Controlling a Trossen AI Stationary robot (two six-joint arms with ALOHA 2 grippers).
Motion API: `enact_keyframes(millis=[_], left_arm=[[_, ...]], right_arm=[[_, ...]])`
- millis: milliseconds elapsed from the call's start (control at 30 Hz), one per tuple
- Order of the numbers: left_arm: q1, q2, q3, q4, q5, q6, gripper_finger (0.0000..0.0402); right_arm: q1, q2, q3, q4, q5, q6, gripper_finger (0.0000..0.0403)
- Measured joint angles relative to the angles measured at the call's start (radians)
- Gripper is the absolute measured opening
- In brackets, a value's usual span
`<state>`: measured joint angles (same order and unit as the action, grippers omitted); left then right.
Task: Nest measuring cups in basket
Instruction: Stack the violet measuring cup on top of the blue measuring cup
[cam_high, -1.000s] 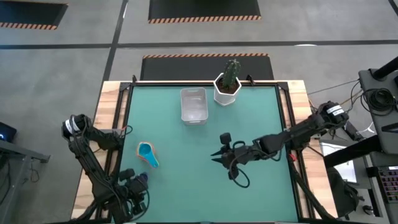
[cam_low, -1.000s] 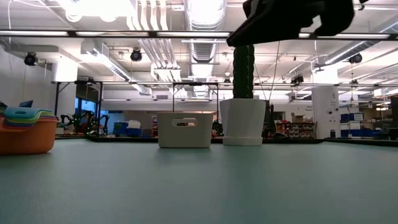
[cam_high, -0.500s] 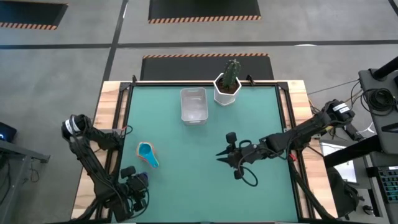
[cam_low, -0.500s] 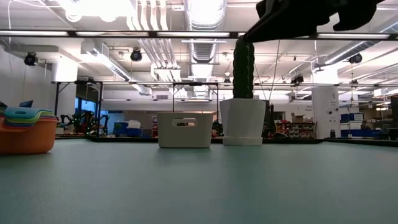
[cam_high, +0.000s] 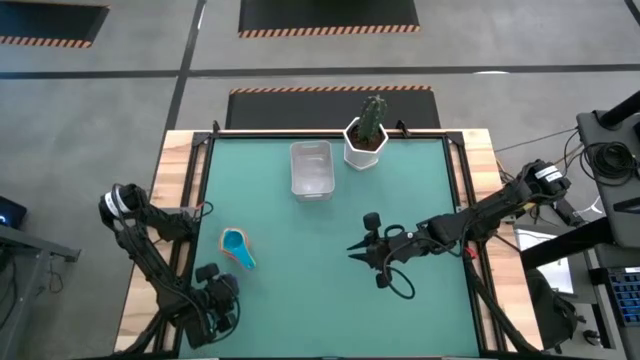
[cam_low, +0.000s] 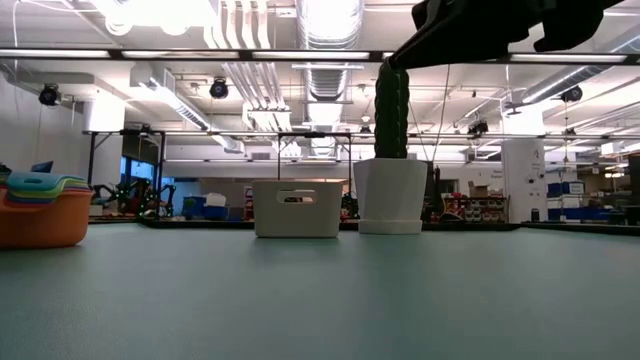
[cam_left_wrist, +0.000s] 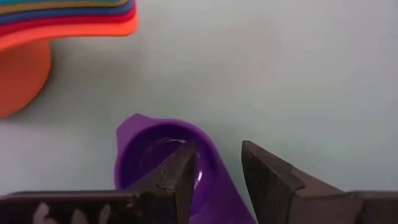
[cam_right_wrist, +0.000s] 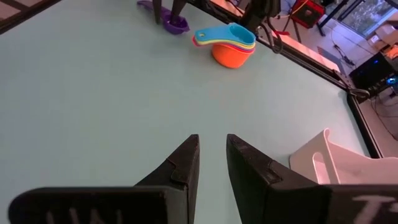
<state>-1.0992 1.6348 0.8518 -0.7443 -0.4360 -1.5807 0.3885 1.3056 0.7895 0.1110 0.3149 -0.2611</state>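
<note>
A small purple measuring cup stands upright on the green table near its left front corner. My left gripper is down over it, open, with one finger in the bowl and the other outside the wall. A nested stack of cups, orange at the bottom and blue on top, rests on its base just beyond. The clear basket stands at the far middle. My right gripper hovers above the table's middle, its fingers a narrow gap apart with nothing between them. My left gripper comes at the purple cup from above, slanting down. One finger is inside the bowl and the other stands outside the wall, where the handle starts. Whether either finger touches the wall I cannot tell. The cup sits on the table.
A white hexagonal pot with a cactus stands right of the basket at the far edge. The table has a raised black rim. Bare green surface lies between the cup stack and the basket.
My left gripper has come down over the purple cup near the left front corner. The cup and the stack have stayed in place.
</note>
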Motion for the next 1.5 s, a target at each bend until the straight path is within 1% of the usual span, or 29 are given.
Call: enact_keyframes(millis=[100,200,267,333,467,600,733,867,1000,1133,1233,1367,1500], left_arm=[[0.005,0.000,-0.009,-0.004,-0.015,-0.045,0.0096],[0.008,0.000,-0.011,-0.004,-0.040,-0.128,0.0080],[0.008,0.000,-0.003,-0.007,-0.042,-0.176,0.0073],[0.006,0.000,0.021,-0.006,-0.035,-0.189,0.0069],[0.007,0.000,0.097,-0.046,0.049,-0.199,0.0069],[0.003,0.000,0.174,-0.146,0.149,-0.262,0.0069],[-0.011,0.000,0.190,-0.161,0.159,-0.293,0.0070],[-0.020,0.000,0.171,-0.164,0.198,-0.350,0.0091],[-0.022,0.000,0.141,-0.165,0.220,-0.408,0.0133],[-0.021,0.000,0.140,-0.164,0.218,-0.405,0.0181],[-0.024,0.000,0.140,-0.166,0.218,-0.394,0.0209],[-0.035,0.000,0.130,-0.172,0.218,-0.392,0.0228],[-0.045,0.000,0.114,-0.165,0.214,-0.396,0.0228]], right_arm=[[0.000,0.000,0.000,0.001,0.000,0.000,0.0068],[0.000,0.000,0.000,0.002,0.000,0.000,0.0068],[0.000,0.000,0.000,0.002,0.000,0.000,0.0068],[0.000,0.000,0.000,0.002,0.000,0.000,0.0068],[0.000,0.000,0.000,0.002,0.000,0.001,0.0068],[0.000,0.000,0.000,0.002,0.000,0.009,0.0068],[0.000,0.001,0.000,0.002,0.000,0.016,0.0068],[0.000,0.001,0.000,0.002,0.000,0.026,0.0068],[0.000,0.001,0.000,0.002,0.000,0.026,0.0068],[0.000,0.001,0.000,0.002,0.000,0.025,0.0068],[0.000,0.001,0.000,0.002,0.000,0.026,0.0068],[0.000,0.001,0.000,0.002,0.000,0.026,0.0068],[0.000,0.002,0.000,0.002,0.000,0.025,0.0068]])
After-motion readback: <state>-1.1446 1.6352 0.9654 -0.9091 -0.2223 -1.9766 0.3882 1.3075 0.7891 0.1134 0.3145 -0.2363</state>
